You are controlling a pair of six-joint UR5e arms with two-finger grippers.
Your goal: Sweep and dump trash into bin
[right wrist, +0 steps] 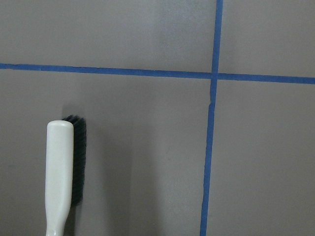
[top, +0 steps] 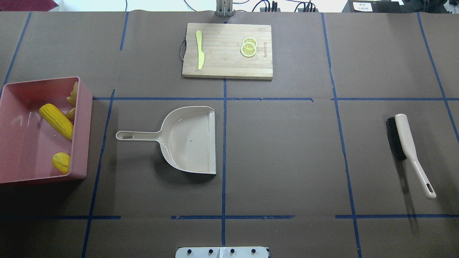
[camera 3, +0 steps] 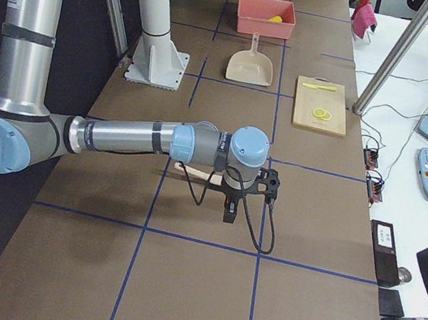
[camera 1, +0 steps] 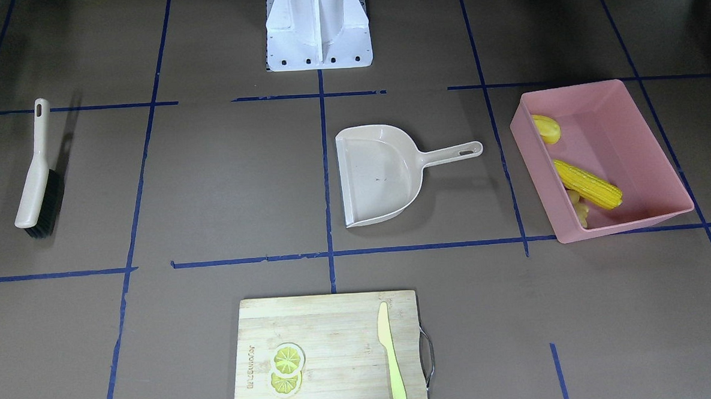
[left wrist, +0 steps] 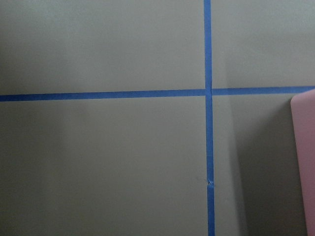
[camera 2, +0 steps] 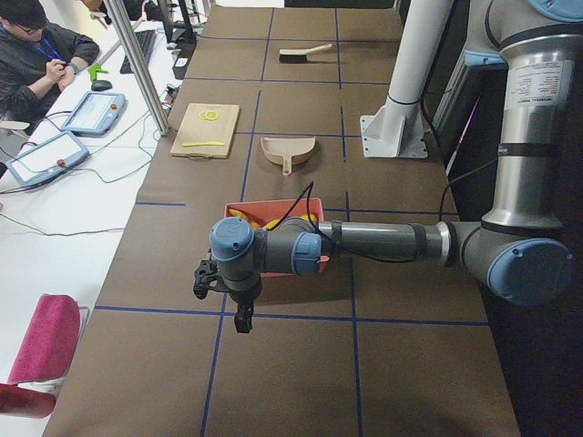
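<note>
The trash lies inside the pink bin (top: pixel 25 143) at the table's left end: a corn cob (top: pixel 56 121), a rounded yellow potato-like piece (top: pixel 61 162) and a tan ginger root (top: pixel 72 95). From the front, the cob (camera 1: pixel 589 183) rests diagonally in the bin. My left gripper (camera 2: pixel 240 314) hangs above bare table, nearer the camera than the bin (camera 2: pixel 310 205), in the exterior left view only. My right gripper (camera 3: pixel 229 210) hovers over bare table, nearer the camera than the brush (camera 3: pixel 187 170), in the exterior right view only. I cannot tell whether either is open or shut.
A beige dustpan (top: pixel 190 139) lies empty mid-table, handle toward the bin. The beige brush (top: pixel 405 143) lies at the right end. A wooden cutting board (top: pixel 222 61) at the far edge carries lemon slices (top: pixel 248 47) and a yellow-green knife (top: pixel 199 54). A person sits beyond the table.
</note>
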